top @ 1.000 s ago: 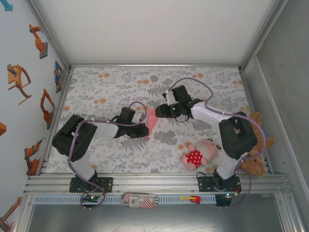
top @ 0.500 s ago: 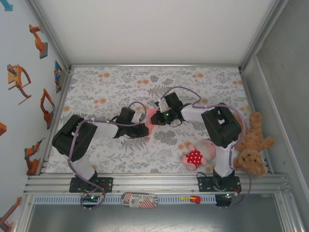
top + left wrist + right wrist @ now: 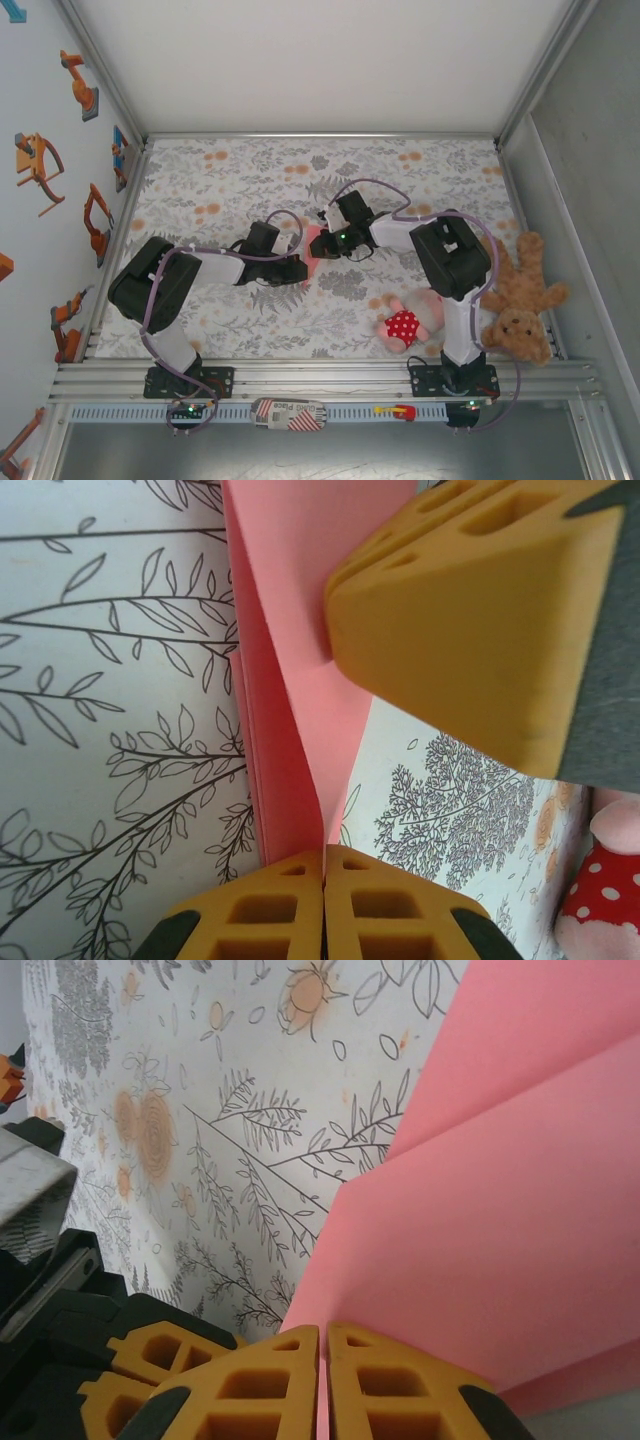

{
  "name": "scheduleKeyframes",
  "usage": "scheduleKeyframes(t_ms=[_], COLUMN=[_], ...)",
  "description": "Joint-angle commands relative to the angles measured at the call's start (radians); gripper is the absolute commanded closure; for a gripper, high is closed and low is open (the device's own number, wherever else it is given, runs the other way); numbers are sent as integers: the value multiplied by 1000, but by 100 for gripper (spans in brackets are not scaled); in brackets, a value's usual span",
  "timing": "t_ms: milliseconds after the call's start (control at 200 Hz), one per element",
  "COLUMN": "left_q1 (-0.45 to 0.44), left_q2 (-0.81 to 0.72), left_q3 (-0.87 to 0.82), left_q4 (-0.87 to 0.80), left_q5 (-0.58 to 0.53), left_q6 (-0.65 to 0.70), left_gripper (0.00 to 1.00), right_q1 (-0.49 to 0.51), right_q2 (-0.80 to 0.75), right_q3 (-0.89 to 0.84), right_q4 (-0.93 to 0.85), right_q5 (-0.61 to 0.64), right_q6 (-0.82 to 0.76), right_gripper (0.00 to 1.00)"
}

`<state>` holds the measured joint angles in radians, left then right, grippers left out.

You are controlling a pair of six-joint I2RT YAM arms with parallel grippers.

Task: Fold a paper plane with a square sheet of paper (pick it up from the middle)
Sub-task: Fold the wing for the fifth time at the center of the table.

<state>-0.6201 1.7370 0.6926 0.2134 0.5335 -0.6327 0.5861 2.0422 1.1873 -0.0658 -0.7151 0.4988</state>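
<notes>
The square sheet of paper (image 3: 313, 243) is salmon pink and folded into several layers, standing on edge mid-table on the floral cloth. My left gripper (image 3: 303, 264) is shut on its near lower edge; in the left wrist view the yellow fingertips (image 3: 324, 856) meet with a paper (image 3: 285, 660) layer pinched between them. My right gripper (image 3: 323, 242) is shut on the paper's opposite side. The right wrist view has pink paper (image 3: 500, 1210) running into the seam of that shut gripper (image 3: 323, 1332). The right fingers (image 3: 470, 620) press the fold from above in the left wrist view.
A pink plush doll in a red dotted dress (image 3: 410, 322) lies at the front right, with a brown teddy bear (image 3: 522, 300) beside the right wall. An aluminium rail (image 3: 320, 375) runs along the near edge. White walls close the back and both sides.
My right gripper moved left onto the paper and shut on it, its elbow swinging inward. The left gripper stayed shut on the paper.
</notes>
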Motion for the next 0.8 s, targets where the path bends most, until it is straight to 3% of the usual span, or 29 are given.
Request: scheduleKeyframes(t_ms=[0,796], left_q1=[2,2], left_q2=[42,41], left_q3=[-12,3], left_q4=[-67,-102], left_q5=[-5,3], left_q6=[-10,-4], left_gripper=[90,88], right_q1=[9,9], right_q2=[19,53], right_q3=[32,47], right_q4=[-36,-96], right_q5=[12,108], right_q6=[-23,-25], right_gripper=[89,89])
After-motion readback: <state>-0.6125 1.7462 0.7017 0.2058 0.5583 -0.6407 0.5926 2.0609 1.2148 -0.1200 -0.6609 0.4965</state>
